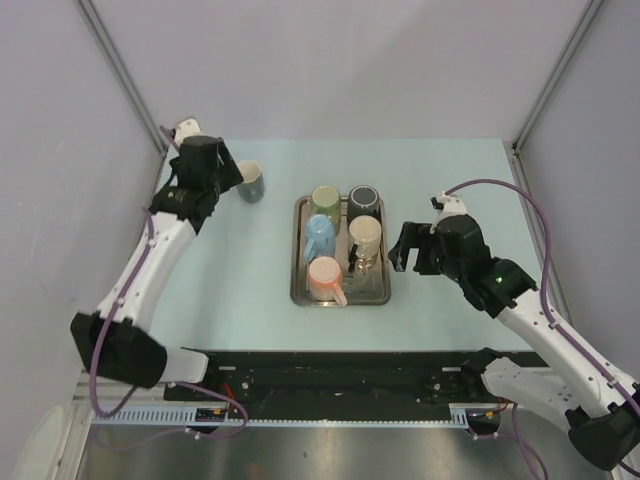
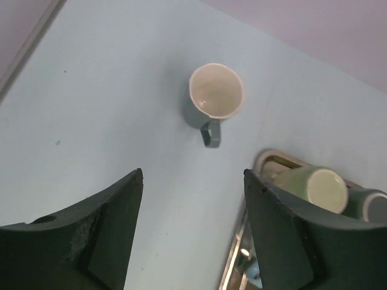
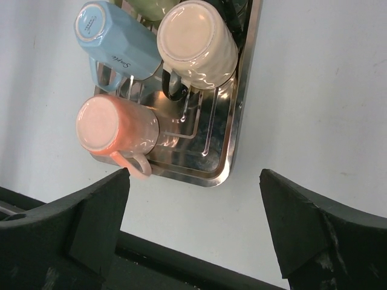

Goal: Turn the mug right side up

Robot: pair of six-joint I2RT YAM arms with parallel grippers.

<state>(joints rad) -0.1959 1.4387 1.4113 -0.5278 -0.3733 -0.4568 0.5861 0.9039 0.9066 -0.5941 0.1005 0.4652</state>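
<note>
A grey-blue mug (image 1: 250,182) stands upright on the table at the back left, its cream inside facing up. In the left wrist view the mug (image 2: 213,99) has its handle pointing toward the camera. My left gripper (image 1: 222,172) is open and empty, just left of the mug and clear of it; in its own view the left gripper (image 2: 193,181) hangs above bare table. My right gripper (image 1: 403,250) is open and empty, right of the tray; in its own view the right gripper (image 3: 193,181) is near the tray's corner.
A steel tray (image 1: 300,290) in the table's middle holds several mugs upside down on a rack: green (image 1: 325,198), dark (image 1: 365,199), blue (image 1: 319,236), cream (image 1: 365,236), pink (image 1: 326,277). A black rail (image 1: 330,365) runs along the near edge.
</note>
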